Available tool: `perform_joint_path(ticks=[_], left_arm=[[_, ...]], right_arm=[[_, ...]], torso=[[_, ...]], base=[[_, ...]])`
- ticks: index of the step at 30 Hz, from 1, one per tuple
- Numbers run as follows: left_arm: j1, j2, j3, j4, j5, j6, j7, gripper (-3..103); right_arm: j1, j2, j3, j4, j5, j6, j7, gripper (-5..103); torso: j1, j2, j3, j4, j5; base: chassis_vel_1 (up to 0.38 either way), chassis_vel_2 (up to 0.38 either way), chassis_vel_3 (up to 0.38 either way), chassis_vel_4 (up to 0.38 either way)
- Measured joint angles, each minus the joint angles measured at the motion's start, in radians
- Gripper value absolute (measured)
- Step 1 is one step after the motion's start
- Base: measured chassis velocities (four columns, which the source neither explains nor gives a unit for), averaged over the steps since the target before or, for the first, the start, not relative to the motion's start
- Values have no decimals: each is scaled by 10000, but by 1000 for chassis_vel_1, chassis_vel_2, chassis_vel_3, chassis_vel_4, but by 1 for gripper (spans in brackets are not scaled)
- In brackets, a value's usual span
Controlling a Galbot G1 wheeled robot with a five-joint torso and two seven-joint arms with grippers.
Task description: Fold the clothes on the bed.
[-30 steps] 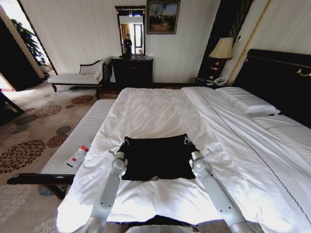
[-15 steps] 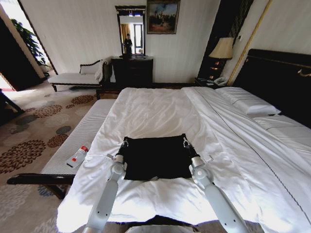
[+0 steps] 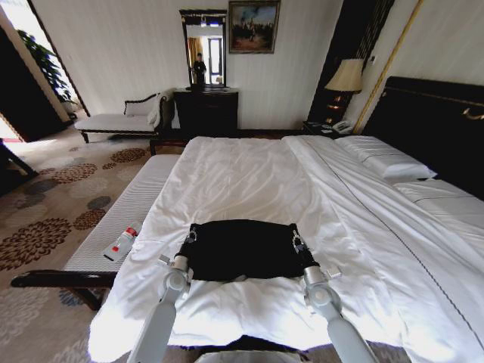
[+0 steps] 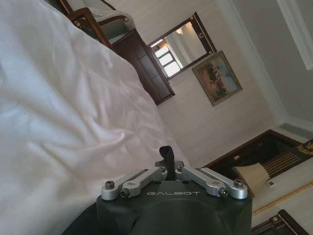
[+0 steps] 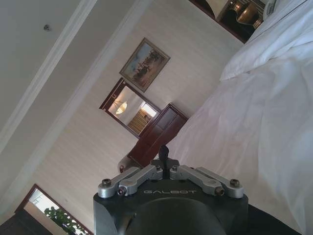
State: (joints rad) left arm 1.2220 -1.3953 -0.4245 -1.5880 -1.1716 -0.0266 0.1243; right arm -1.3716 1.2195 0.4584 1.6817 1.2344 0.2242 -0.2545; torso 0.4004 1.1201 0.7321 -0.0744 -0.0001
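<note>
2 grippers, my left and right, pinch the far corners of the black T-shirt on the bed; I should keep both level so the fold lands straight.

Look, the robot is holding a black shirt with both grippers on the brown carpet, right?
Not quite. The black shirt lies on the white bed, not the carpet, as the head view shows. The left gripper and right gripper do hold its far corners.
</note>
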Motion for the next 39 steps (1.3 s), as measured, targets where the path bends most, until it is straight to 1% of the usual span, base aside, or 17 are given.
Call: perform_joint_path(ticks=[7,13,22,33,34,35,36,37,38,39], left_arm=[[981,206,-158,-318,126,22,233,1],[1444,232,-329,-445,201,-3,358,1],[1962,190,-415,-609,397,-64,598,1],[2240,138,-427,-808,659,-179,722,1],[2273,143,-452,-821,727,-181,712,-1],[2303,149,-494,-830,783,-187,683,-1],[2344,169,-563,-850,828,-208,633,3],[2397,203,-639,-897,853,-239,593,9],[2397,203,-639,-897,853,-239,593,9],[2514,292,-762,-1058,850,-297,563,14]], right_arm=[[-733,232,160,417,-171,285,15,1],[-1073,337,235,436,-293,578,-87,1],[-1383,480,212,132,-583,852,-538,1],[-1554,574,217,132,-918,998,-506,1],[-1599,578,232,171,-949,1000,-475,-2],[-1651,580,254,212,-967,1002,-438,3],[-1719,579,293,277,-976,1011,-377,8],[-1791,569,339,361,-980,1033,-310,8],[-1791,569,339,361,-980,1033,-310,8],[-1935,534,421,529,-983,1071,-206,14]], torso=[[0,0,1,0,-1],[0,0,1,0,-1],[0,0,1,0,0],[1,-2,2,0,-1],[0,-2,2,0,0],[0,-2,2,0,0],[1,-2,2,0,0],[1,-2,2,0,0],[1,-2,2,0,0],[1,-2,2,1,0]], base=[[0,0,0,0],[0,0,0,0],[0,0,0,0],[0,0,0,0],[0,0,0,0],[0,0,0,0],[0,0,0,0],[0,0,0,0],[0,0,0,0],[0,0,0,0]])
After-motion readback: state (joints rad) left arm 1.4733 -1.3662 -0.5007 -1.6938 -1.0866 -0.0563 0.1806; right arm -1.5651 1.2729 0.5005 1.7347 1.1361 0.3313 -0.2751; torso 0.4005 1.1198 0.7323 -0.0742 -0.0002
